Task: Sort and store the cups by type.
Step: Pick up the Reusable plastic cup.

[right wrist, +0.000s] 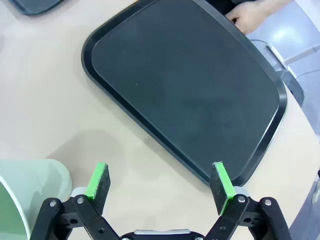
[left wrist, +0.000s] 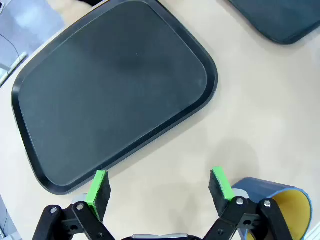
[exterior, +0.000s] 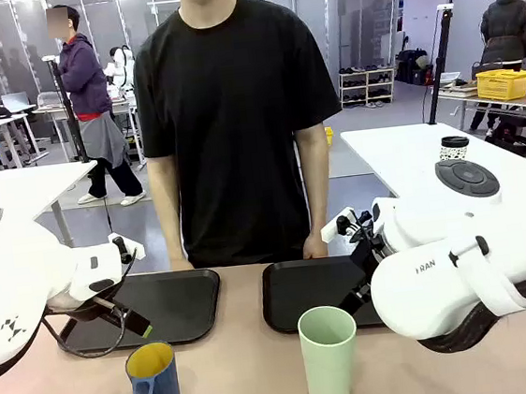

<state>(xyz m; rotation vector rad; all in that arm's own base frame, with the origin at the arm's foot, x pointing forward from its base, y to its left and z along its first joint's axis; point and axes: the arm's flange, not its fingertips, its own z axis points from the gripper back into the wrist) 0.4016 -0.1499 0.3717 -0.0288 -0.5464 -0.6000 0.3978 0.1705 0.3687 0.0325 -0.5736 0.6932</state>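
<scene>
The left tool hangs above the table with its jaws spread wide and nothing between them. Its green pads frame a strip of bare tabletop beside the rim of the left tray, a black, shallow tray with rounded corners. The dark blue mug stands upright just outside one finger, close beside it, and shows a yellow inside. In the front view its handle faces the near side.

The right tool is likewise wide apart and holds nothing. It hovers over the table by the rim of the right tray, which is also black. The pale green tumbler stands upright near that tool, just outside one finger and clear of the tray.

In the front view both cups sit on the bare tabletop at the near side, the mug toward the robot's left and the taller tumbler toward the middle, well apart from each other. The two trays lie side by side behind them. A person stands at the far side, one hand at the table edge behind the right tray.
</scene>
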